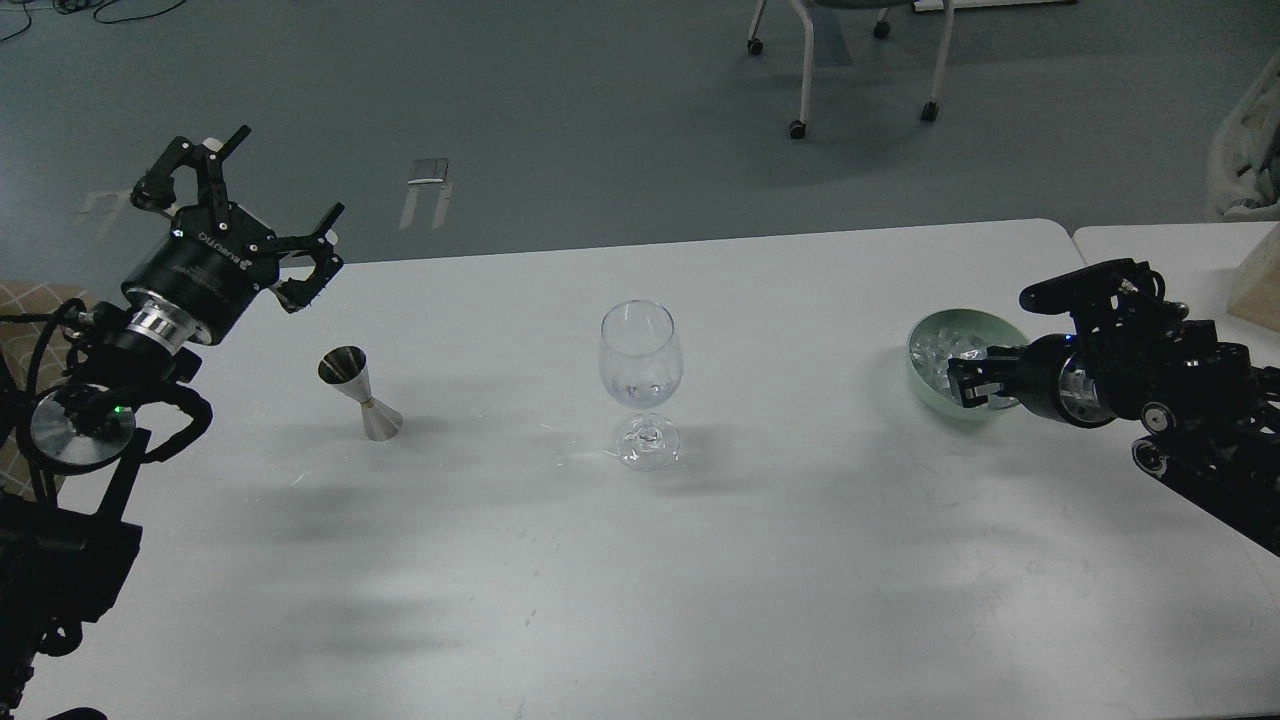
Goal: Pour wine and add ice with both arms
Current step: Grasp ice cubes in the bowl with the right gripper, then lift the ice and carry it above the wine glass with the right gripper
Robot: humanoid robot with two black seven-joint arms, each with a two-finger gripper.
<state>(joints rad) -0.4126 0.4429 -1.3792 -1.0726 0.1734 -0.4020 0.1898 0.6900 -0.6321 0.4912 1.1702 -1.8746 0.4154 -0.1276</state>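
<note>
White table (700,560); right tool (968,385) half-hidden in bowl (935,345) of ice (950,350).

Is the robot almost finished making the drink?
About halfway, it seems. The glass already has a little clear wine at the bottom, and the jigger stands on the table, with the left hand open above it. Now the right hand is in the bowl of ice. No ice shows in the glass yet, so that is left.
</note>
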